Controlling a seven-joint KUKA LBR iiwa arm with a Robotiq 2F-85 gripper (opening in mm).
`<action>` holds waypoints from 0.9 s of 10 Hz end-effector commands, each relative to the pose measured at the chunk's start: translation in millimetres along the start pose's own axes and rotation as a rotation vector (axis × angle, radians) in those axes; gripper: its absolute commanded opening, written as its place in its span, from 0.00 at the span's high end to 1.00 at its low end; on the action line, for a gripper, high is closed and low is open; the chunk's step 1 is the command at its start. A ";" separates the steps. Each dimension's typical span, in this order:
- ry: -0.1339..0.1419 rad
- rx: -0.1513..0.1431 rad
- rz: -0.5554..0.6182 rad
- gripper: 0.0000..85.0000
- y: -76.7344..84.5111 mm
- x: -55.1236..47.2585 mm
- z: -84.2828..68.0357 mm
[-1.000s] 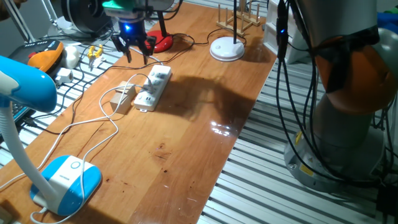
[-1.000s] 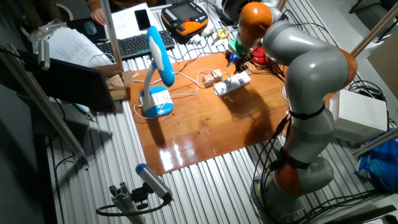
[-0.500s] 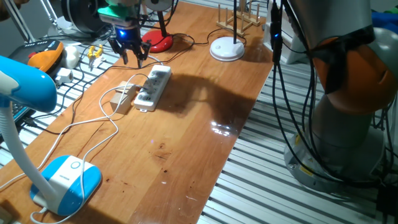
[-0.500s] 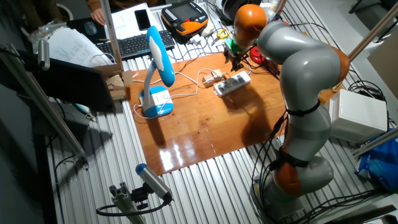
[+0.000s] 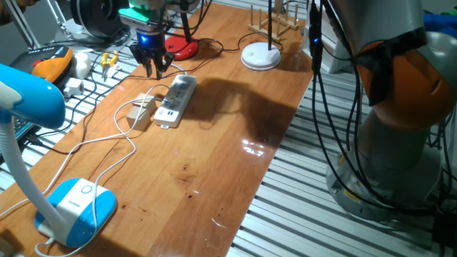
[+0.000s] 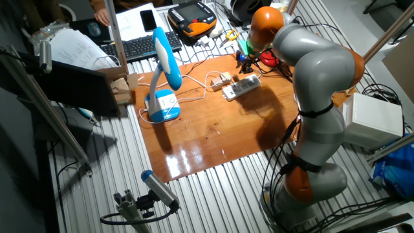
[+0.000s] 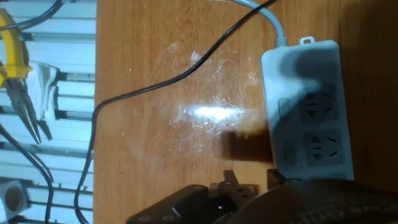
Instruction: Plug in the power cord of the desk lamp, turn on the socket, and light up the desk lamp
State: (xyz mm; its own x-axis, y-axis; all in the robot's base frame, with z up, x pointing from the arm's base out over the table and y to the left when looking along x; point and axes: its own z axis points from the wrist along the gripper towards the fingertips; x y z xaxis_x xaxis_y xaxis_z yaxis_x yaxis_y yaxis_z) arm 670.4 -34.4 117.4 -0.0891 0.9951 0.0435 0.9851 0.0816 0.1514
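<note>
The socket [image 5: 176, 102] is a white power strip lying on the wooden table; it also shows in the other fixed view [image 6: 241, 86] and at the right of the hand view [image 7: 308, 112], where two outlets and two switches are bare. The desk lamp has a light-blue base [image 5: 75, 209] and head [image 5: 28, 96] at the near left, and its lamp head is unlit [image 6: 165, 61]. Its thin white power cord [image 5: 107, 139] runs up to the strip's near end. My gripper [image 5: 151, 64] hovers well above the table beside the strip's far end, fingers close together and empty.
A small tan block [image 5: 137, 118] lies left of the strip. A red lamp base [image 5: 183, 48] with a black cable [image 7: 180, 78] and a white disc lamp [image 5: 260, 56] stand at the back. Pliers [image 7: 22, 93] lie past the table's left edge.
My gripper has shifted a little to the left and turned, staying over the far end of the strip. The strip, cord and lamp have not moved.
</note>
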 end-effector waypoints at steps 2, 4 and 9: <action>-0.002 0.008 -0.008 0.80 -2.2 3.4 4.9; -0.010 0.021 -0.015 0.80 -7.1 9.9 13.9; -0.033 0.007 -0.044 1.00 -25.8 25.7 36.8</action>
State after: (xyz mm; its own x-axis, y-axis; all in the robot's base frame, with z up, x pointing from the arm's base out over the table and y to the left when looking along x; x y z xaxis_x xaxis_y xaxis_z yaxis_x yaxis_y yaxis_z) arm 647.9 -8.4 78.3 -0.1296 0.9916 0.0039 0.9813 0.1277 0.1440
